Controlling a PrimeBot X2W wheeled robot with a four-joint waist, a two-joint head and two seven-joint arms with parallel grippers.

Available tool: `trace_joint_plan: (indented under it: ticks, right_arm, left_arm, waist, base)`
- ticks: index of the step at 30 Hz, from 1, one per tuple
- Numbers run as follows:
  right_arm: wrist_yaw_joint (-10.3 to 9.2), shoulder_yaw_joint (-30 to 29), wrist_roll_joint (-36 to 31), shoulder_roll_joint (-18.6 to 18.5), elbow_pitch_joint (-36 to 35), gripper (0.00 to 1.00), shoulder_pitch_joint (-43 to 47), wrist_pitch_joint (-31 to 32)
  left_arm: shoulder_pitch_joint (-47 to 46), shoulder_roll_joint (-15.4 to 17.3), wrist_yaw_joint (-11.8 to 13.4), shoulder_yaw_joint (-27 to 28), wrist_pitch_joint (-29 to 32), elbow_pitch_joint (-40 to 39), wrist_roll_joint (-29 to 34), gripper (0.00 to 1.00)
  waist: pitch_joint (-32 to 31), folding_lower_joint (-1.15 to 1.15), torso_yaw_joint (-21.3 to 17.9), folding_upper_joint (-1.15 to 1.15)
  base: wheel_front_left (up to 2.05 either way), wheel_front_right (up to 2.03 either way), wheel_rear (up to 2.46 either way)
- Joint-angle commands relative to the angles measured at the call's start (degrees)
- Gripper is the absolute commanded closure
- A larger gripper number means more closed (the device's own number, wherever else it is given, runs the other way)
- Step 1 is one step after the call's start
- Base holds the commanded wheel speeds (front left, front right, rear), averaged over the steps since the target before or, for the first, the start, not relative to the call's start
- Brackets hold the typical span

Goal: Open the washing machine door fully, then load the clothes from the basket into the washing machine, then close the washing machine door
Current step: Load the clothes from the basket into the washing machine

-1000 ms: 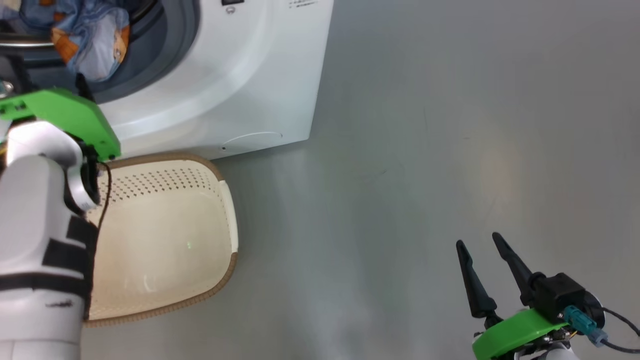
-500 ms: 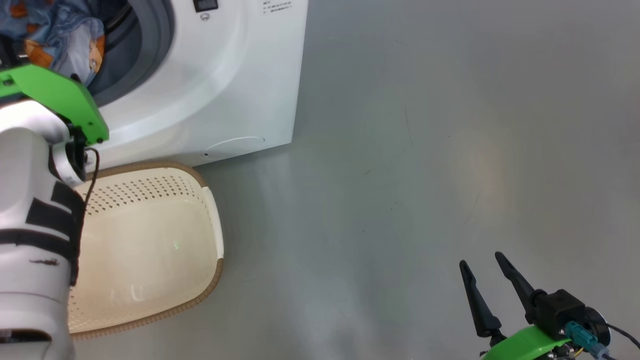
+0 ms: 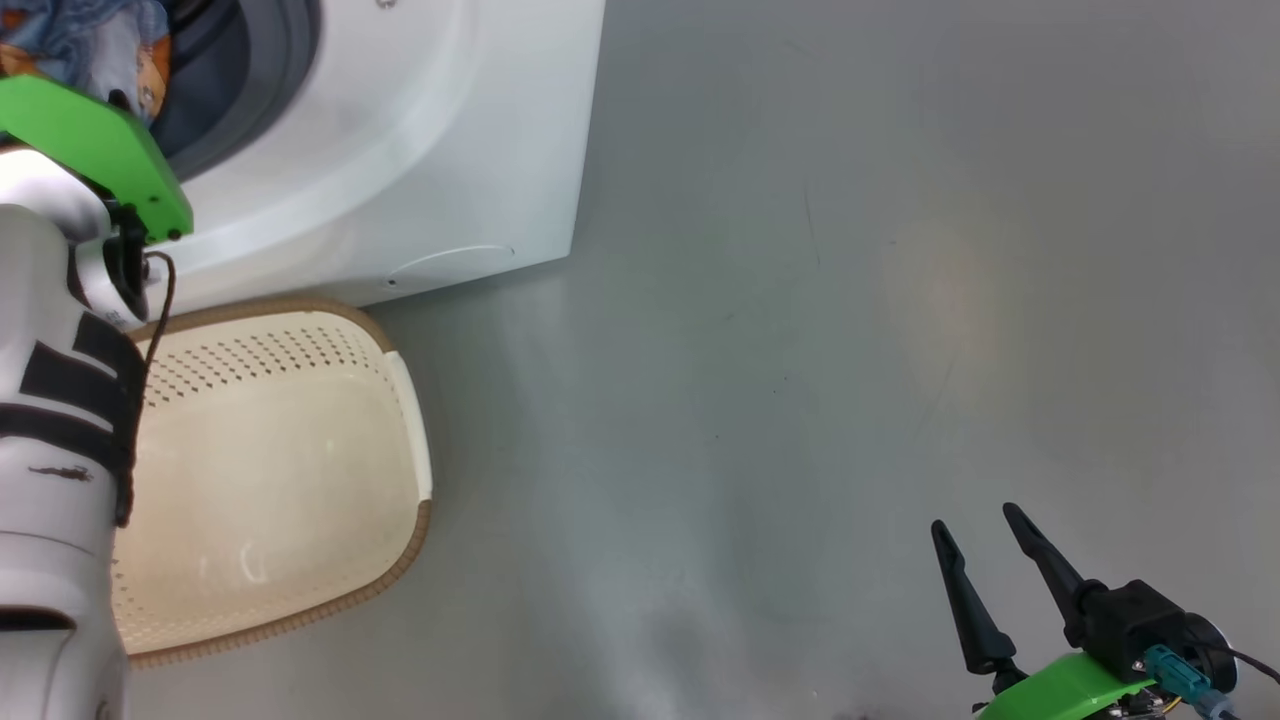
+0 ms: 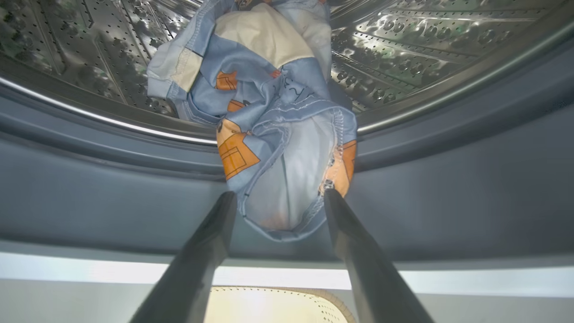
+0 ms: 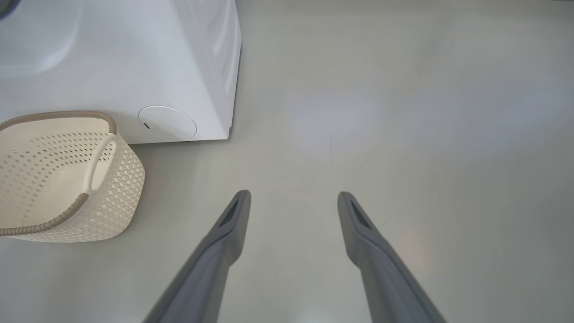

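Blue fabric: the clothes, light blue with orange-brown prints and a cream-white patch, lie at the mouth of the washing machine. The upper part rests inside its steel drum; the lower end hangs out over its grey gasket.
Left tool: jaws spread wide, aimed into the washing machine's opening. The hanging end of the clothes shows between the two fingertips. I cannot tell whether either fingertip touches the fabric.
Left forearm: pale, with black bands and a green plate, reaching up toward the washing machine's opening.
Right tool: jaws spread wide, gripping nothing, over the grey floor, well apart from the washing machine and off to the side of its front corner.
Basket: cream plastic with perforated sides and a brown rim, upright on the floor just in front of the washing machine, below its opening. In the right wrist view one side handle faces outward.
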Motion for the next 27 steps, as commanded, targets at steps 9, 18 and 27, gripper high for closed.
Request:
trace_joint_plan:
  ticks: [9,18,27]
  right_arm:
    - [0.09,0.05,0.81,-1.03,-1.98,0.0,2.43,-0.44]
    - [0.09,-0.88,1.11,-1.08,-2.87,0.0,2.58,-0.44]
    - [0.09,-1.76,1.42,-0.93,-3.94,0.0,3.06,-0.44]
  left_arm:
    - [-4.79,4.08,-0.3,-1.32,-1.74,1.02,1.61,0.0]
    - [-6.7,4.74,-0.45,-2.07,-2.25,2.36,1.42,0.0]
    - [-7.44,5.82,-0.35,-3.01,-2.49,3.21,1.34,0.06]
  waist:
    - [2.94,0.0,-0.71,0.0]
    - [5.18,0.0,-0.78,0.0]
    - [6.34,0.0,-1.11,0.0]
  base:
    - [0.0,0.0,0.0]
    - [0.0,0.0,0.0]
    - [0.0,0.0,0.0]
